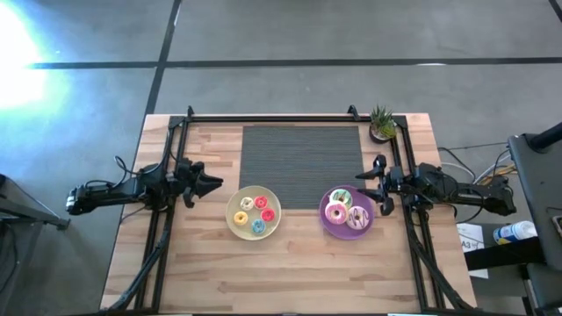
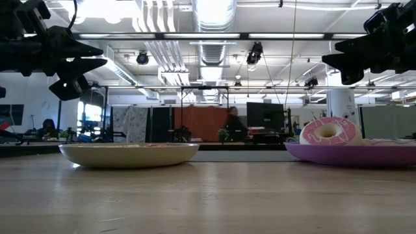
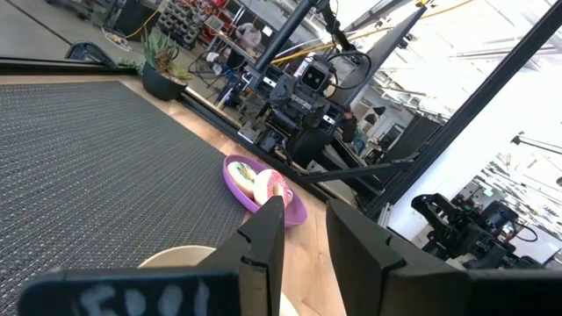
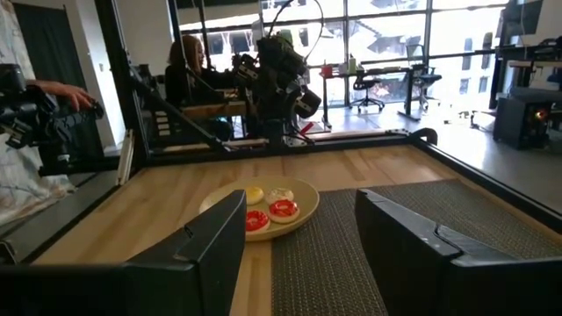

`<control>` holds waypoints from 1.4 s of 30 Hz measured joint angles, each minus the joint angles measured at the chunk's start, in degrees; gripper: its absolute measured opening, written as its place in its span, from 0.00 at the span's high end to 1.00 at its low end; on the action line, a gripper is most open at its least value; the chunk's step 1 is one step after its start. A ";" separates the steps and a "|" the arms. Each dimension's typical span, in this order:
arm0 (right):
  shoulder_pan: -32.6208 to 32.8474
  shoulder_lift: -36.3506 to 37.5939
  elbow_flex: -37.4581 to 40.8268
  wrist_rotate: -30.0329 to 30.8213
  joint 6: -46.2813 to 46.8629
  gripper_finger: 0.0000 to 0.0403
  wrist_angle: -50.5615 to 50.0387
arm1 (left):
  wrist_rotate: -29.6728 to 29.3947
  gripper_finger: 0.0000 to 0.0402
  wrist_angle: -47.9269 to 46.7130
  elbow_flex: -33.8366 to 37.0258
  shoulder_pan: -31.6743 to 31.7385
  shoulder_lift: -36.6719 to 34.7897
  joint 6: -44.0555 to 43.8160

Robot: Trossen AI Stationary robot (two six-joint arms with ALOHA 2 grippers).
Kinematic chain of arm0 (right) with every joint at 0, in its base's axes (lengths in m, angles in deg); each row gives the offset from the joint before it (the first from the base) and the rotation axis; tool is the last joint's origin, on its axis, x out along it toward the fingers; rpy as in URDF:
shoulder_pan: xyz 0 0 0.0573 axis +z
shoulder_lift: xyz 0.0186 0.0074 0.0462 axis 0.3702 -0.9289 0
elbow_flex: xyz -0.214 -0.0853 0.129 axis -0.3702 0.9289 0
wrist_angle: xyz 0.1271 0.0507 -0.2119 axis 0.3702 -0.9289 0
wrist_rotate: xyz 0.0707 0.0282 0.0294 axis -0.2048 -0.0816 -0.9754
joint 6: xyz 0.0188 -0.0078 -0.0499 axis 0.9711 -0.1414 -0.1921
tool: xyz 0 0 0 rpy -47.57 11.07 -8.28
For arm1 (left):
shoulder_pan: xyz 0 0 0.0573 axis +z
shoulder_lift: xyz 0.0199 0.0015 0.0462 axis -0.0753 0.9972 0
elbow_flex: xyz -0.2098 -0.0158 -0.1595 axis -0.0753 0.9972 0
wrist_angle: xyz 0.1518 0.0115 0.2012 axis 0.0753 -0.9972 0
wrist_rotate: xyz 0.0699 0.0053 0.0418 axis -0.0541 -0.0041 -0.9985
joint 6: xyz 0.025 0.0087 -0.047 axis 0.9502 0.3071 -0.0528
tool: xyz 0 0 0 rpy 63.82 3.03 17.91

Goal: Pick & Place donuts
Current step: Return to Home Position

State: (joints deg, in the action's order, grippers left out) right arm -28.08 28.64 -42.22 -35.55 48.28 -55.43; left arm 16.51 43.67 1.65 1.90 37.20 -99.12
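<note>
Several tiny donuts, among them a red one (image 1: 268,214), a yellow one (image 1: 241,218) and a blue one (image 1: 258,226), lie on the cream-yellow plate (image 1: 234,226) left of the table's middle. Larger donuts, pink (image 1: 336,211), white (image 1: 356,219) and green (image 1: 341,197), lie on the purple plate (image 1: 327,226) to its right. My left gripper (image 1: 209,184) hovers level, left of the cream plate; it is open by a narrow gap (image 3: 307,209) and holds nothing. My right gripper (image 1: 376,190) hovers level beside the purple plate's right rim, half open and holding nothing.
A dark ribbed mat (image 1: 300,154) covers the far middle of the table. A small potted plant (image 1: 382,123) stands at the far right corner. Black frame rails (image 1: 167,237) run along both side edges. Bare wood lies near the front edge. A person (image 4: 189,61) sits beyond the table.
</note>
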 joint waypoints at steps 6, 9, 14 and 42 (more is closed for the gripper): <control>0.00 0.00 0.00 0.00 -0.02 0.49 0.01 | 0.00 0.84 0.00 0.00 0.00 0.00 0.00; 0.00 0.00 0.00 0.00 -0.02 0.49 0.02 | 0.00 0.84 0.00 0.00 0.00 0.02 0.00; 0.00 0.02 0.00 0.00 -0.02 0.49 0.00 | 0.36 0.84 -0.22 0.00 -0.29 -0.02 6.00; -0.01 0.07 0.00 0.00 -0.02 0.49 0.02 | -2.58 0.84 -1.40 0.02 -4.52 0.02 31.10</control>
State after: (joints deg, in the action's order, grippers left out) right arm -28.09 28.70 -42.22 -35.55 48.27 -55.41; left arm 13.93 42.27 1.67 -2.63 37.22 -68.02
